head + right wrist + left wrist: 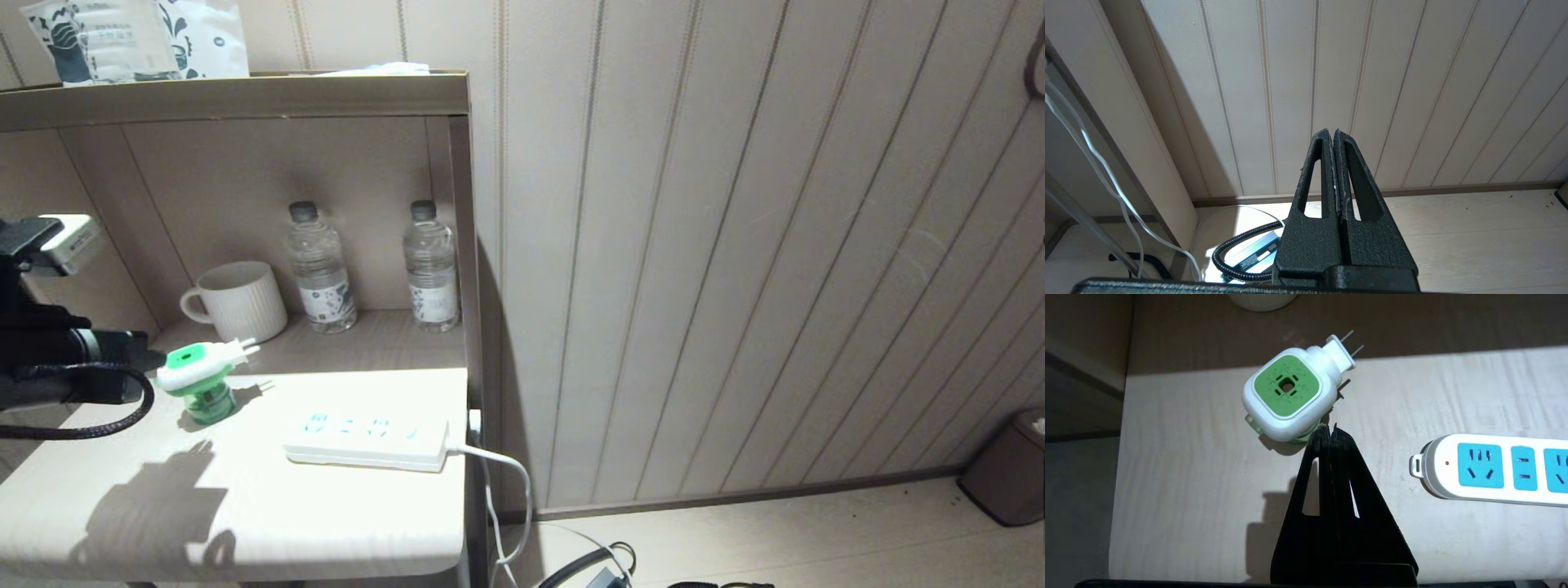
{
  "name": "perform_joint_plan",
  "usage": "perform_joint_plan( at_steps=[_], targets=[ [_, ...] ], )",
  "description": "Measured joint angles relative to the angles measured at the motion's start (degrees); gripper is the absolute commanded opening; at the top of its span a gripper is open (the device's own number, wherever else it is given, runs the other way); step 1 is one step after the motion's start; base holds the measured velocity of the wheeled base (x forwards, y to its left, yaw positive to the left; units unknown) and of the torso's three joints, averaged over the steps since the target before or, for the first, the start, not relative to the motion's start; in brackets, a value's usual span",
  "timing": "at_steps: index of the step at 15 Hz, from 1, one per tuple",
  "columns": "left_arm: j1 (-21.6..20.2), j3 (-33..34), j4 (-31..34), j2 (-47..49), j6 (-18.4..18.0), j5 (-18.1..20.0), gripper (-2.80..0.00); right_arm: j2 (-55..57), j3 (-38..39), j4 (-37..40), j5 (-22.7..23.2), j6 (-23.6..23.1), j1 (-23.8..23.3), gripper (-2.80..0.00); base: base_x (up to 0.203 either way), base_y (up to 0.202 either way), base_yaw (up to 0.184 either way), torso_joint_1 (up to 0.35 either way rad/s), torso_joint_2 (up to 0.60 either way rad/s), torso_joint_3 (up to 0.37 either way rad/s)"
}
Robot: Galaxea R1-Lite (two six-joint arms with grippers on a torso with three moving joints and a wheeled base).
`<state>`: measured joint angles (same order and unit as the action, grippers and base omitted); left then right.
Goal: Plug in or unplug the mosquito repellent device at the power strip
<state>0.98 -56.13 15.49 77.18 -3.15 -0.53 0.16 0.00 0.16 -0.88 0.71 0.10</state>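
Where mug (237, 300) stands, bottles (320, 269) are to its right.

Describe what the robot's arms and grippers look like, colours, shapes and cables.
The left gripper and right gripper are alike: black, rough-textured, wedge-shaped fingers tapering to narrow tips, each with a long slot cut through. The left arm is black, with a braided black cable looping beneath it.

The power strip (1494, 469) runs off the left wrist view's edge; the mug (1261, 300) is mostly cropped.
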Motion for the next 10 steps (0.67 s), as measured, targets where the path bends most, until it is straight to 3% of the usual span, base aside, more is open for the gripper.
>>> perform_joint_plan(
  at_steps=[4, 7, 10],
  targets=[
    [1.72, -7.82, 5.29, 6.19, -3.90, -0.22, -2.80, 0.02, 0.00, 0.02, 0.00, 0.00, -0.02, -2.80, 0.000, 0.000, 0.000, 0.000, 0.00, 0.000],
    [2.04, -12.70, 10.59, 10.26, -12.39, -0.40, -2.80, 0.01, 0.00, 0.01, 0.00, -0.02, -0.02, -2.80, 0.000, 0.000, 0.000, 0.000, 0.00, 0.000],
    [3.13, -15.07, 11.53, 13.66, -16.33, -3.64, -2.80, 0.02, 0.00, 0.02, 0.00, 0.00, -0.02, -2.80, 0.000, 0.000, 0.000, 0.000, 0.00, 0.000]
  ],
)
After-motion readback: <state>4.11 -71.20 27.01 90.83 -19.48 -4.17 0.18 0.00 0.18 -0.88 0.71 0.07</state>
